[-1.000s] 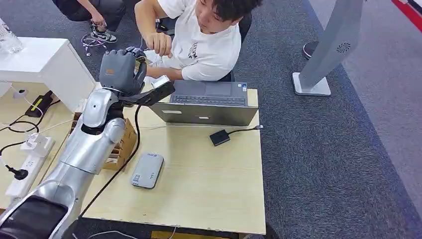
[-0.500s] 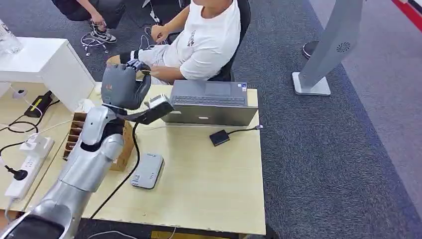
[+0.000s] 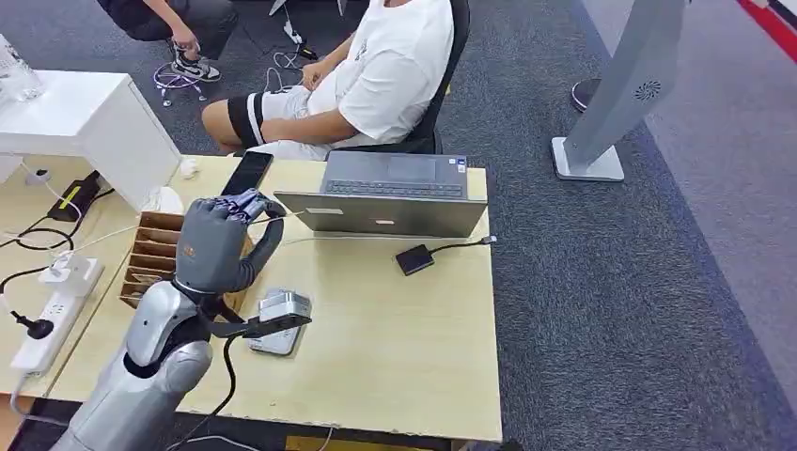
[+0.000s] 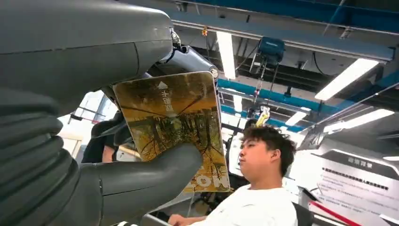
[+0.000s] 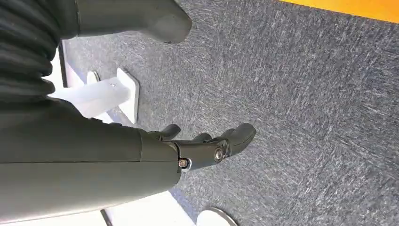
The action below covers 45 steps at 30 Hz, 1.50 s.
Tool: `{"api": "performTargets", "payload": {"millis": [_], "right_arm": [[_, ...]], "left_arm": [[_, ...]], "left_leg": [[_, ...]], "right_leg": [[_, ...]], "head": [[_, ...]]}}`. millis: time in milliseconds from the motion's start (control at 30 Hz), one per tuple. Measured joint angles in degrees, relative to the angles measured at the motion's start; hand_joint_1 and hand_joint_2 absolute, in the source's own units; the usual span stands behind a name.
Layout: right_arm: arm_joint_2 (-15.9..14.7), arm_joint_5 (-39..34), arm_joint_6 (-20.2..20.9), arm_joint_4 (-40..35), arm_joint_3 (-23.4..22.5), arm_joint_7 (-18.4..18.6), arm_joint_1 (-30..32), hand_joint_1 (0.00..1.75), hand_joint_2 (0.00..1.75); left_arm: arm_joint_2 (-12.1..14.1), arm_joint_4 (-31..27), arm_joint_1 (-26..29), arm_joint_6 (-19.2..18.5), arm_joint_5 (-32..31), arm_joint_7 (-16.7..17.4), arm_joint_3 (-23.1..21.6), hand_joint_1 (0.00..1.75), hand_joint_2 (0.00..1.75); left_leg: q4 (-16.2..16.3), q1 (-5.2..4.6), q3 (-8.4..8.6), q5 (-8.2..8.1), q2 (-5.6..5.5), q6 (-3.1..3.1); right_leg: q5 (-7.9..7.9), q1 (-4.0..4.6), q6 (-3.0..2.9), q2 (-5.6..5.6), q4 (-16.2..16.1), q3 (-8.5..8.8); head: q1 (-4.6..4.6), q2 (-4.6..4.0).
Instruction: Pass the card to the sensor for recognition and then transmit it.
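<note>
From the head view, the left hand point(image 3: 222, 246) is hovering above the left part of the wooden bench point(image 3: 395, 348), fingers curled around a card whose edge is barely showing at the fingertips. Just below and right of the hand, the grey card sensor point(image 3: 279, 324) is lying flat on the bench, partly covered by the wrist's camera bracket. A brown slotted card box point(image 3: 150, 258) is sitting just left of the hand. Behind it, an open laptop point(image 3: 395, 195) is standing across the far edge, with a black phone point(image 3: 247, 173) beside it and a small black adapter point(image 3: 414, 258) on its cable to the right. A seated person in a white shirt point(image 3: 395, 70) is sitting sideways at the bench's far side.

From the left wrist view, the card point(image 4: 174, 127), printed with yellow-brown trees, is being pinched between the thick thumb point(image 4: 155, 172) and the darker fingers behind it.

From the right wrist view, the right hand point(image 5: 207, 143) is hanging over grey carpet point(image 5: 306, 117), fingers loosely apart and holding nothing.
</note>
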Motion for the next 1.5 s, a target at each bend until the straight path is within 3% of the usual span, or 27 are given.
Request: {"api": "performTargets", "payload": {"millis": [267, 433, 700, 1233, 1500], "right_arm": [[-0.28, -0.04, -0.15, 0.00, -0.24, -0.37, 0.51, 0.00, 1.75], [-0.46, -0.04, -0.15, 0.00, -0.79, -0.44, 0.93, 0.00, 1.75], [-0.48, -0.04, 0.53, 0.00, -0.98, 0.13, 1.63, 0.00, 1.75], [-0.48, 2.19, 1.73, -0.02, -0.94, 0.02, 1.90, 0.00, 1.75], [-0.46, 3.06, 2.14, -0.07, -0.79, 0.15, 1.83, 0.00, 1.75]], "left_arm": [[1.42, -2.82, 3.23, -0.85, -1.75, -0.52, -1.05, 1.75, 1.75], [2.69, -3.17, 5.01, -6.60, -3.43, 2.12, -2.25, 1.75, 1.75], [4.55, -0.70, 9.98, -8.24, -4.94, 3.59, -3.45, 1.75, 1.75], [4.63, 3.98, 10.88, -11.98, -6.56, 6.89, -3.63, 1.75, 1.75], [3.80, 7.00, 10.16, -11.67, -7.54, 8.63, -3.63, 1.75, 1.75]], "left_leg": [[0.00, 0.00, 0.00, -0.02, 0.00, -0.01], [0.00, 0.00, -0.01, -0.03, 0.00, -0.01], [0.00, 0.01, -0.01, -0.02, -0.01, -0.01], [0.00, 0.01, -0.01, -0.02, 0.00, -0.01], [0.00, 0.01, -0.01, -0.02, -0.01, -0.01]], "right_leg": [[-0.03, 0.00, -0.01, 0.01, 0.00, -0.01], [-0.03, 0.00, 0.00, 0.00, 0.00, -0.02], [-0.03, 0.00, -0.01, -0.01, 0.00, -0.01], [-0.03, 0.00, 0.00, -0.01, 0.00, -0.01], [-0.03, 0.00, 0.00, -0.01, 0.00, -0.01]], "head": [[0.02, 0.00], [-0.02, 0.00], [0.00, 0.00], [0.00, 0.00], [0.02, 0.00]]}}
